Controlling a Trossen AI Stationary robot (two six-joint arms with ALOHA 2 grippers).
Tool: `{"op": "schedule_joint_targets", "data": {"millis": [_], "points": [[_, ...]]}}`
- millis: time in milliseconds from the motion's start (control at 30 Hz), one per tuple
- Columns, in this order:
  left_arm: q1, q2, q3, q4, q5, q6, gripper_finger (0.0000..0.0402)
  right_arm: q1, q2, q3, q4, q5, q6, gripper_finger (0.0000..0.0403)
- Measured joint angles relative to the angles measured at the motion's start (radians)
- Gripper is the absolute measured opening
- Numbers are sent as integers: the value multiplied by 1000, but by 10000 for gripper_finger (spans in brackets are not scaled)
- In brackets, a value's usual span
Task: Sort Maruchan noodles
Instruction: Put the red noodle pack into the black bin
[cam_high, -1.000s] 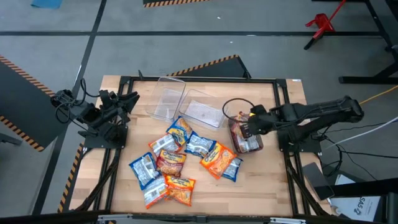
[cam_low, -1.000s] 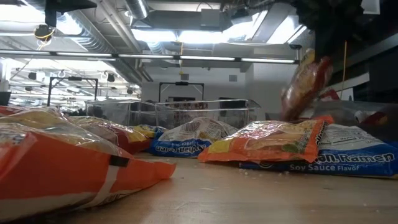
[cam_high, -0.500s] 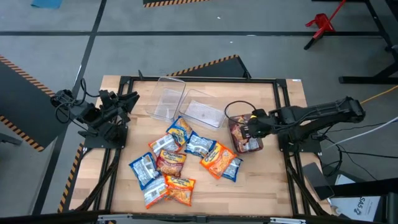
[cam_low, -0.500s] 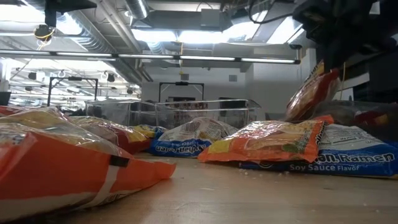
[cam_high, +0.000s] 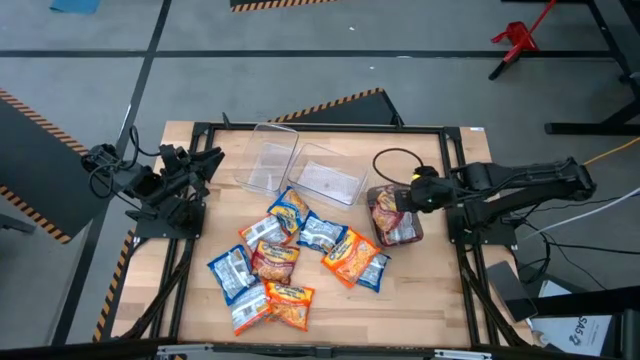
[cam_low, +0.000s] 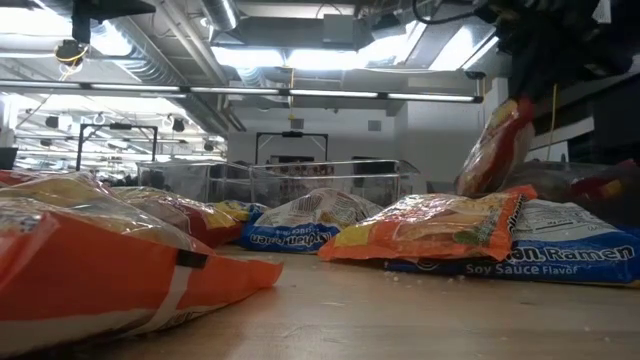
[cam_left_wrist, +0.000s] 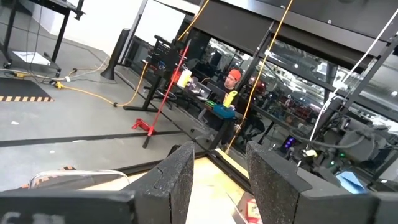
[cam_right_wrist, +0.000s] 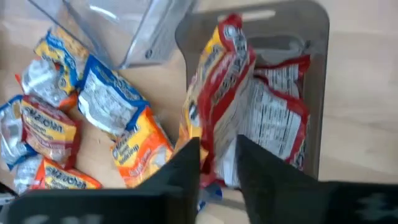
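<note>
Several Maruchan noodle packets (cam_high: 290, 255), blue-white, orange and red-brown, lie in a loose heap at the table's middle. A grey bin (cam_right_wrist: 311, 37) stands right of them and holds red-brown packets. One red-brown packet (cam_right_wrist: 217, 87) stands slanted on edge in that bin, leaning on the others. My right gripper (cam_right_wrist: 217, 165) hovers over the bin's right side, pointing steeply down, a little open, its fingers on either side of the packet's near end. My left gripper (cam_left_wrist: 221, 180) waits open at the table's left edge, raised and level. My right gripper has the standing packet's near end (cam_right_wrist: 217, 146) between its two fingers, coming from above and from the table's right. I cannot tell whether the fingers touch it. The packet rests in the bin.
Two clear bins (cam_high: 272, 160) (cam_high: 330, 180) lie at the far middle of the table, next to the heap. In the low view an orange packet (cam_low: 430, 225) lies on a blue one (cam_low: 560, 240) before the grey bin. Bare wood lies at the near right.
My right gripper has drawn a little toward the table's right edge and rolled at the wrist. The red-brown packet, which hung over the grey bin, now stands slanted in it.
</note>
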Motion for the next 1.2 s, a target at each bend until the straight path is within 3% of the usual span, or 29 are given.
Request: {"op": "schedule_joint_targets", "data": {"millis": [167,367,533,700,967,1200], "points": [[0,0,0,0,0,0,141,-81,0,0,57,-5,-118,151],[0,0,0,0,0,0,141,-140,1,0,126,-100,-352,190],[0,0,0,0,0,0,141,-155,25,1,165,-205,-859,195],[0,0,0,0,0,-1,141,-154,28,18,191,-299,-1135,192],[0,0,0,0,-38,-1,141,-146,27,140,14,-297,-1551,211],[0,0,0,0,-70,-9,141,-11,75,150,-36,-257,-1998,255]]}}
